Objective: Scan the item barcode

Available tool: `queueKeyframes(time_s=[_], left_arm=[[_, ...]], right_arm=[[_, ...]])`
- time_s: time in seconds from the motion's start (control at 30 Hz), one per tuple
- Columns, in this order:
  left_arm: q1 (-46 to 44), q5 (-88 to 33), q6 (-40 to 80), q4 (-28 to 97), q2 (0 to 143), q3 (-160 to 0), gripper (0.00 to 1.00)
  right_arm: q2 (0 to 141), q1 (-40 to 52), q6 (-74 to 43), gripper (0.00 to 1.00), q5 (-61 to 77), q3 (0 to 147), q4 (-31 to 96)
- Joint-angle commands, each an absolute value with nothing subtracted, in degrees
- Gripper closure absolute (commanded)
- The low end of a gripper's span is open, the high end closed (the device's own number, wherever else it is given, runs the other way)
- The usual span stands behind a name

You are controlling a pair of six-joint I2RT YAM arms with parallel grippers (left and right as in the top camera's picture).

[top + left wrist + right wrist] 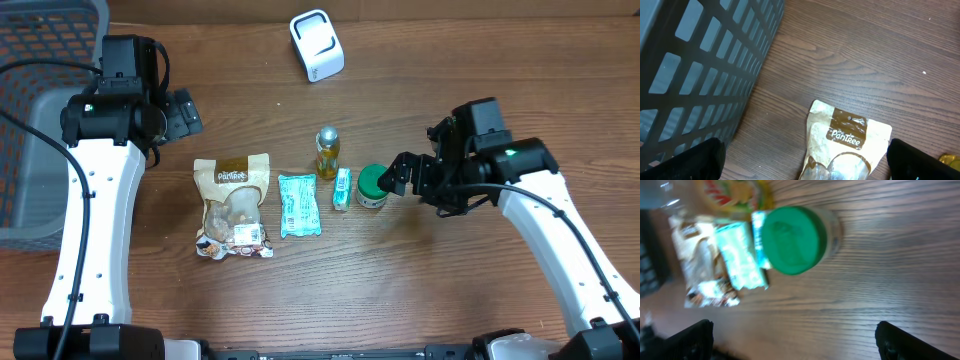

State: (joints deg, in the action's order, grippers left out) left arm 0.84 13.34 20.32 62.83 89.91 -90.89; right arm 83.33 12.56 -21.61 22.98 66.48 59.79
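1. Green-lidded round clear jar (372,186): upright on the dark wooden table (440,300), lid up, at the right end of a short row of groceries near the table's middle. Fills the upper middle of the right wrist view, green lid toward the lens.
2. Right gripper (393,175): just beside the jar on its right, pointed at it, black fingers spread wide and empty. No fingertip touches the jar.
3. Small teal-and-white carton (342,188): lying flat just left of the jar, touching it or very nearly.
4. Small yellow bottle with a silver cap (327,151): just behind the carton, toward the far side of the table. Upright.
5. Flat teal foil packet (298,205): lying left of the carton, long side running front to back.
6. Brown-and-cream snack pouch with a clear window (233,205): left end of the row, flat on the wood, brown label band toward the far side.
7. Left gripper (186,112): above bare wood, behind and left of the pouch, released wide with nothing in it. Dark fingertips (687,160) sit at the lower corners of the left wrist view, the pouch top between them.
8. Grey plastic lattice basket (45,120): at the table's left edge, beside the left arm.
9. White boxy barcode scanner (317,45): near the far edge, well apart from the jar and both grippers.
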Motion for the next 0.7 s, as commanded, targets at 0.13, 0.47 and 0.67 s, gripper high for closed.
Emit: queueKeyframes(time_s=[0.13, 0.47, 0.67], left_arm=[[0.73, 13.89, 18.81, 62.78, 89.71, -91.13, 0.0], [0.73, 13.89, 18.83, 62.78, 89.71, -91.13, 0.01], [0.73, 13.89, 18.81, 62.78, 89.71, -91.13, 0.01]], right_arm=[[83.44, 19.25, -32.18, 0.0, 11.81, 67.72, 54.59], [83.44, 20.29, -32.16, 0.0, 12.23, 67.72, 53.63], [83.44, 20.29, -32.18, 0.0, 12.23, 67.72, 53.63]])
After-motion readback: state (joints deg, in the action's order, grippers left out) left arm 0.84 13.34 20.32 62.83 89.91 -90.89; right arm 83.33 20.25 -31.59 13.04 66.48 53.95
